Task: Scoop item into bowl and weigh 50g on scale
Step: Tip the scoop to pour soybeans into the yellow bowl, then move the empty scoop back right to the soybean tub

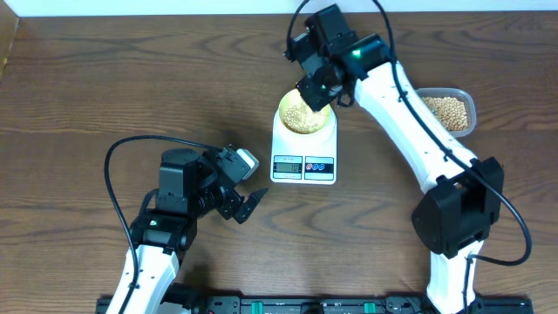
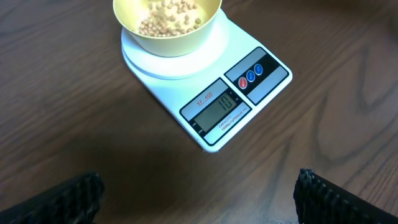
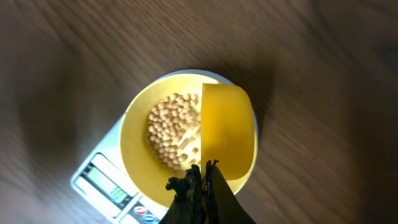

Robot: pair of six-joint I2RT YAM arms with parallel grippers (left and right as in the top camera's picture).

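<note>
The pale yellow-green bowl [image 1: 304, 115] stands on the white scale [image 1: 303, 166] and holds a heap of tan beans [image 3: 174, 130]. My right gripper [image 3: 205, 171] is shut on the handle of a yellow scoop [image 3: 227, 130]. The scoop hangs over the right half of the bowl [image 3: 137, 149]. In the overhead view the right gripper [image 1: 318, 90] sits just above the bowl's far right rim. My left gripper [image 1: 247, 203] is open and empty, well above the table to the front left of the scale. In the left wrist view its fingers [image 2: 336, 199] frame bare wood below the scale [image 2: 236, 102] and bowl [image 2: 168, 28].
A clear rectangular tub [image 1: 449, 112] of beans sits at the right, behind the right arm. The scale's display and buttons face the front edge. Bare wooden table lies left of the scale and behind the left arm.
</note>
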